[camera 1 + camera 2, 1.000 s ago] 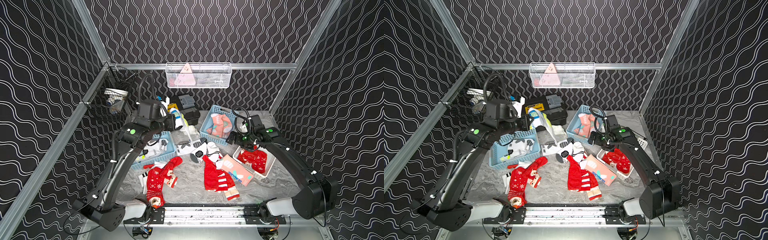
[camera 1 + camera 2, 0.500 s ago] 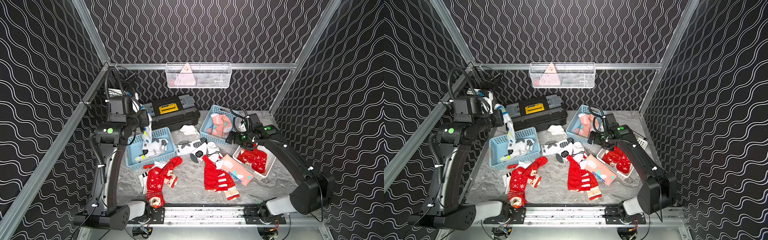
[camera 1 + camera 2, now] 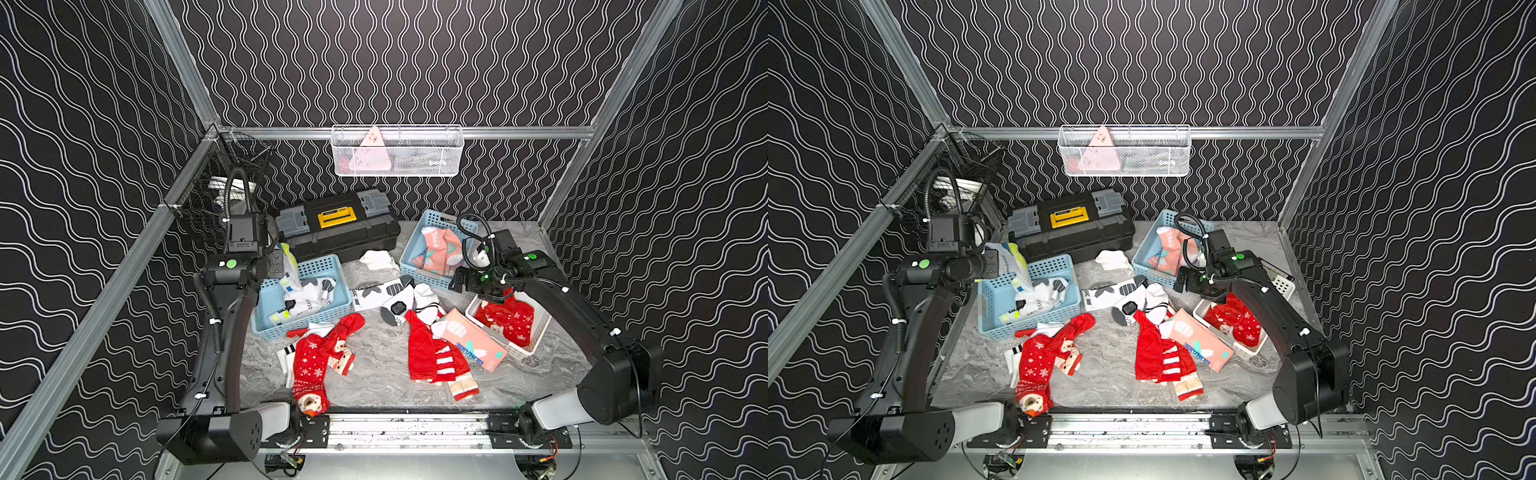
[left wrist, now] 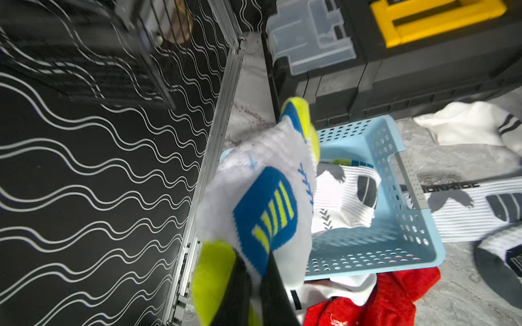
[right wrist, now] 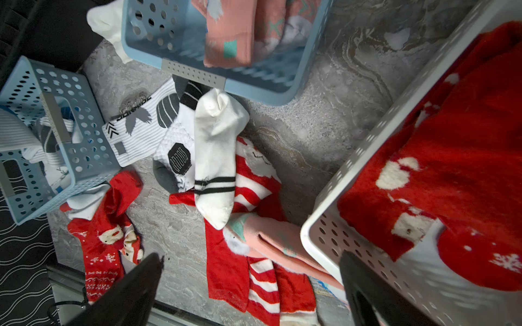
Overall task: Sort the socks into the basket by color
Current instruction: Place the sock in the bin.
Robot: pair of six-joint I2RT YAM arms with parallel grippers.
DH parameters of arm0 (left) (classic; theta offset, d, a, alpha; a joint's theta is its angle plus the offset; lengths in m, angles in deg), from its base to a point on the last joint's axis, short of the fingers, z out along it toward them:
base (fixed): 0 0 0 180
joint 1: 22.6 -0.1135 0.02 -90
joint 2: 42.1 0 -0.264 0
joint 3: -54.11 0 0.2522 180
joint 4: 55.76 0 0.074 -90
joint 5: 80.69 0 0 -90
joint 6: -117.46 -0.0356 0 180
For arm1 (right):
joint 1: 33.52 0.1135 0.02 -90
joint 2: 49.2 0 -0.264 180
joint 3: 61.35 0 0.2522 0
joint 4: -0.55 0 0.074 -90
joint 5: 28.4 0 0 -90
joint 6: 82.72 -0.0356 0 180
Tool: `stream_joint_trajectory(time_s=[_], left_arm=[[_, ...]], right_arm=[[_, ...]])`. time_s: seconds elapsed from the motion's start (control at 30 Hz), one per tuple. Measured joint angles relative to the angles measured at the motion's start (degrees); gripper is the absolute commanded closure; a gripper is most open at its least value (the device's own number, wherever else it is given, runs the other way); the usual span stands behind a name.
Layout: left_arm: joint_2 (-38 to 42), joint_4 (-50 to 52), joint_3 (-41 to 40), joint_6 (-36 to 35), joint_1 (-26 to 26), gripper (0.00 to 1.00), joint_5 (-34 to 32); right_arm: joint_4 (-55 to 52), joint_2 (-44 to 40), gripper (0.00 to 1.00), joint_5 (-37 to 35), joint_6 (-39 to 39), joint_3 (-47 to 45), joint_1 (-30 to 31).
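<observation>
Red Christmas sock (image 3: 309, 365) and red-white striped sock (image 3: 434, 359) are lying nearest my base on the marble tabletop (image 3: 374, 368), with a salmon-pink sock (image 3: 471, 343) touching the white basket (image 3: 519, 354). My right gripper (image 5: 251, 255) is hovering over that basket's rim with its jaws spread wide, red socks (image 3: 511, 320) sitting inside. Further in, white socks with black marks (image 3: 384, 293) are sprawling between two blue baskets. My left gripper (image 4: 254, 262) is pinching a white sock with blue and yellow patches (image 4: 262, 183), hanging it over the near blue basket (image 3: 299, 329), which is holding other white socks (image 3: 309, 295). Beyond, the far blue basket (image 3: 419, 274) is holding salmon-pink socks (image 3: 440, 249), beside a black toolbox (image 3: 340, 237)
</observation>
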Motion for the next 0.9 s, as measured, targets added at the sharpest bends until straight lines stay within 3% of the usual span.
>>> stream_joint_trajectory(time_s=[0.47,0.8,0.9], left_arm=[[-1.1,-9.5,-16.9,8.5,-0.1,1.0,11.3],[-5.2,-12.3,-22.7,12.1,-1.7,1.0,12.6],[-5.5,-13.3,-24.6,12.3,-1.8,0.86,13.5]], right_arm=[[-0.1,-1.4,0.0,-0.3,0.0,-2.2,0.0],[0.0,-2.0,0.0,-0.5,-0.2,-3.5,0.0],[0.0,-2.0,0.0,-0.5,-0.2,-3.7,0.0]])
